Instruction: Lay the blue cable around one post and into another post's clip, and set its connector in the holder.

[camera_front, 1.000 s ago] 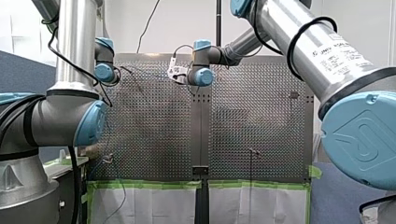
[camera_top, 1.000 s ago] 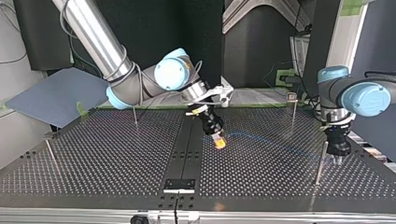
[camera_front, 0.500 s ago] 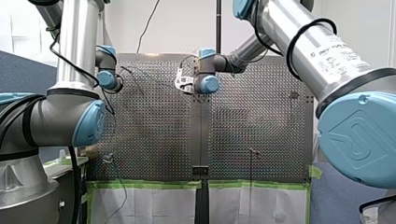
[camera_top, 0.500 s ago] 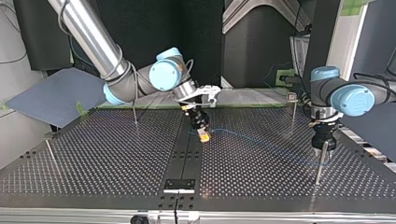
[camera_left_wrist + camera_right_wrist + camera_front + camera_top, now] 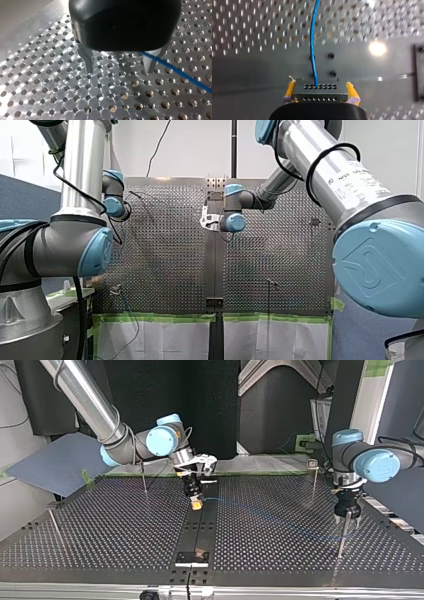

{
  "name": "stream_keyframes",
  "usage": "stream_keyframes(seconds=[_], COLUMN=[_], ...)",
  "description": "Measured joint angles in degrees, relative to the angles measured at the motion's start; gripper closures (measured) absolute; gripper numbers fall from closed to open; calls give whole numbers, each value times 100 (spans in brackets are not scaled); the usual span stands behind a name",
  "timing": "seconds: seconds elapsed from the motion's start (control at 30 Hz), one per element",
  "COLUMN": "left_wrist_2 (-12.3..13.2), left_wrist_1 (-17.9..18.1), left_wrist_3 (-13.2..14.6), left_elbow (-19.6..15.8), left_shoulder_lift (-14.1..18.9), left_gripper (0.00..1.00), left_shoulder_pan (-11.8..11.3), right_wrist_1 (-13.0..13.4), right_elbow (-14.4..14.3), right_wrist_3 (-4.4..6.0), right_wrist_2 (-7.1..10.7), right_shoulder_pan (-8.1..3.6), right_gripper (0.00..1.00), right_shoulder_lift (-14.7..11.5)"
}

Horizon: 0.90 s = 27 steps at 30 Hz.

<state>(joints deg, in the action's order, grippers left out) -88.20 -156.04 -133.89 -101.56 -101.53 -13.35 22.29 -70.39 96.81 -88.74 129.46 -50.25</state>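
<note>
The blue cable (image 5: 260, 510) lies low over the perforated table, from the centre strip toward a thin post (image 5: 341, 535) at the top view's right. Its black connector (image 5: 320, 92) sits between the yellow pads (image 5: 290, 90) of my right gripper (image 5: 196, 502), which is shut on it over the dark centre strip; the cable (image 5: 312, 37) leads away ahead. My left gripper (image 5: 346, 519) hangs open just behind that post. In the left wrist view its metal fingers (image 5: 87, 60) stand apart, and the cable (image 5: 175, 72) passes beside one finger, unpinched.
Further thin posts stand on the table: one with a clip head (image 5: 313, 465), one behind the right arm (image 5: 144, 480), one at the top view's left edge (image 5: 54, 527). A small black block (image 5: 191, 557) sits on the centre strip near the top view's front edge.
My right gripper has carried the connector toward the top view's left, onto the centre strip, drawing the cable along. My left gripper has opened, let go of the cable and shifted to just behind the post.
</note>
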Motion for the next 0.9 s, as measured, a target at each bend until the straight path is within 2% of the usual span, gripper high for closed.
stream_keyframes(seconds=[0.23, 0.4, 0.57, 0.8, 0.9], left_wrist_2=[53, 120, 99, 81, 80], left_wrist_1=[114, 156, 164, 168, 169], left_wrist_3=[-21, 8, 31, 66, 81], left_elbow=[-28, -28, -30, -29, -29], left_shoulder_lift=[-53, -219, -261, -263, -263], left_gripper=[2, 2, 2, 2, 2], left_shoulder_pan=[15, 69, 95, 104, 105], right_wrist_1=[296, 536, 760, 1095, 1232], right_elbow=[-297, -537, -759, -1095, -1233], right_wrist_3=[-11, 86, 118, 337, 321], right_wrist_2=[-111, -112, -113, -4, 23], right_shoulder_pan=[-282, -521, -744, -1079, -1216], right_gripper=[100, 100, 100, 100, 100], right_shoulder_lift=[-6, -7, -8, -8, -8])
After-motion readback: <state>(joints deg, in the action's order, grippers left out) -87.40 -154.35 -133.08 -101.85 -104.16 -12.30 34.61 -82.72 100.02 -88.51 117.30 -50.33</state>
